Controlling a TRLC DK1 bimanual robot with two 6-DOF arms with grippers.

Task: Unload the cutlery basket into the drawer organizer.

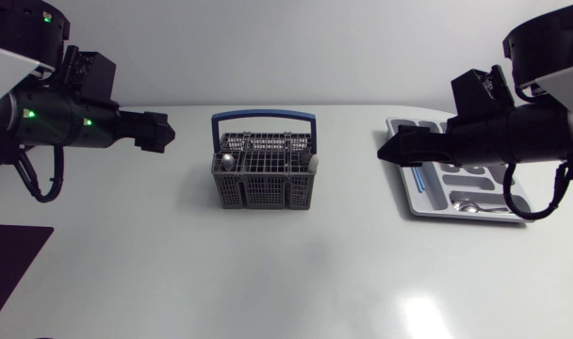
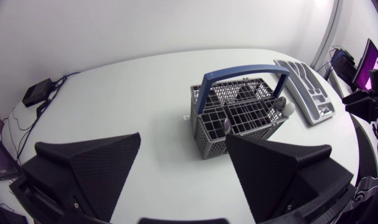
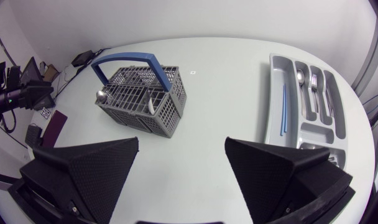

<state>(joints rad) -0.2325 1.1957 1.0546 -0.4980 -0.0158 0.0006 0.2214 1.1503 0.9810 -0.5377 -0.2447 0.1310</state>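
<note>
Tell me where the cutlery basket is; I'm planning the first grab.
In the head view the cutlery basket stands mid-table, between the left gripper and the right gripper, left of the drawer organizer.

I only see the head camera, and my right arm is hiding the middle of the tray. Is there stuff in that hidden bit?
Observer: Yes. In the right wrist view a fork lies in one long slot of the drawer organizer, beside a spoon.
Operator: Cool! Is my right gripper holding something?
Observer: No. The right gripper is open and holds nothing.
Operator: And the left one?
Observer: The left gripper is open too, with nothing in it; the cutlery basket stands ahead of it.
</note>
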